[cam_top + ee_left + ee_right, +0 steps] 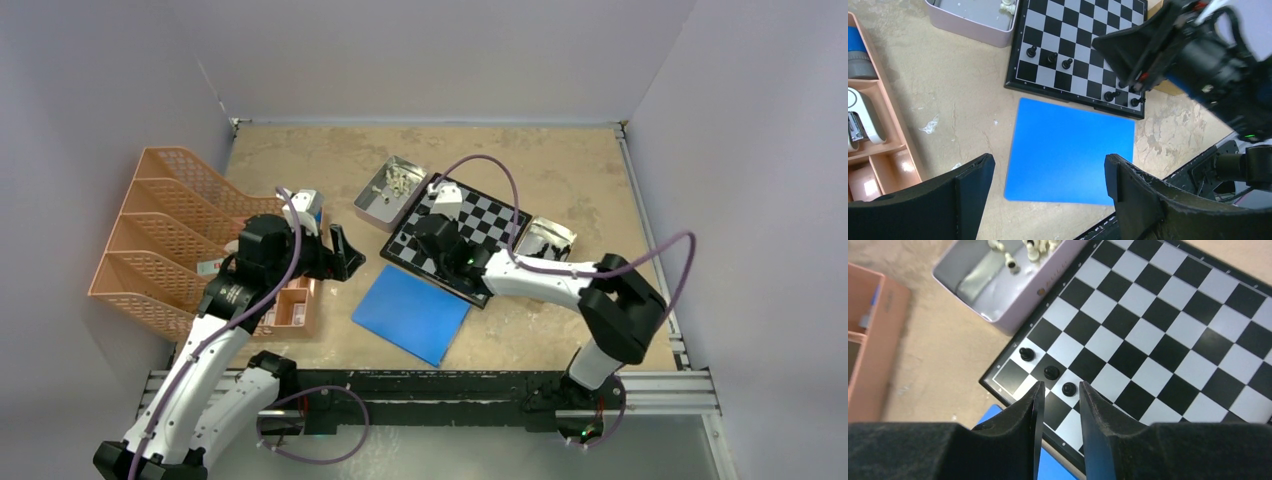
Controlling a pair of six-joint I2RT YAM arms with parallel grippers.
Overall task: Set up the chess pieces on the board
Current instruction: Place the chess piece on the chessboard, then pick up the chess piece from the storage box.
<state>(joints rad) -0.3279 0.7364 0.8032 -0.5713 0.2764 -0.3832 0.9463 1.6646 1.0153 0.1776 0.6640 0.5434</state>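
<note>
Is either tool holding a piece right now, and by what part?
Nothing held: left tool gapes empty; right tool, narrowly parted, frames a black pawn on the board below.

The tan table (560, 170) bore the board (490, 225). A blue sheet (412, 313) lay just in front of the board, a grey tin (372, 212) beside its left edge, another tin (546, 238) at its right, and an orange rack (160, 230) well to its left.
</note>
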